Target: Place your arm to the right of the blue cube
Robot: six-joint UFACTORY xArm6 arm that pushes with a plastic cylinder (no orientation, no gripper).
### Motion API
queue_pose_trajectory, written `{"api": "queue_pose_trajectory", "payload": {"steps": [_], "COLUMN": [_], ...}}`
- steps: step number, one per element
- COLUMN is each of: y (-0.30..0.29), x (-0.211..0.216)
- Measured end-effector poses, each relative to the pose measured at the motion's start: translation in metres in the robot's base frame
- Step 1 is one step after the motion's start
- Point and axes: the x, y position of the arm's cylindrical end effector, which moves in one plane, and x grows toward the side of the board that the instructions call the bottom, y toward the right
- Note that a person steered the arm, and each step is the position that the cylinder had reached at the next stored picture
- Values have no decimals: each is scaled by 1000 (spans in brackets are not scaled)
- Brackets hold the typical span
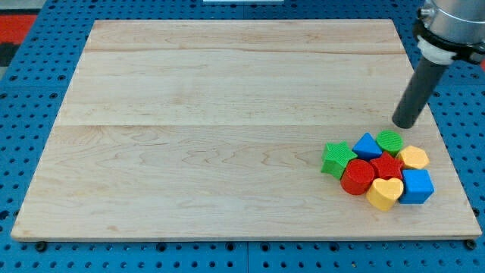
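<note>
**A:** Left to right, what's on the desk (pixel 189 114)?

**B:** Mostly bare wood, then a tight cluster near the view's bottom right: green star (pixel 336 159), red cylinder (pixel 357 177), a blue wedge-like block (pixel 367 145), yellow heart (pixel 385 192), a red block (pixel 388 166), a green round block (pixel 390 140), a yellow block (pixel 414 158), and the blue cube (pixel 417 186) at the cluster's right edge, touching the heart.

**A:** How does the cube sit?

**B:** Flat, turned slightly against the desk's edges; as a cube, no long axis.

**A:** And my tip (pixel 405 123)?

**B:** Above the cluster, just beside the green round block. There's no end effector to release or clench, only the rod.

**A:** Best approach?

**B:** I'd swing out toward the view's right first, clear of the yellow block, then come down beside the cube without nudging anything.
</note>
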Motion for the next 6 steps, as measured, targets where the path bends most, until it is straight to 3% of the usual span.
{"api": "queue_pose_trajectory", "payload": {"steps": [2, 4, 6], "y": [49, 43, 17], "x": [30, 96, 118]}}
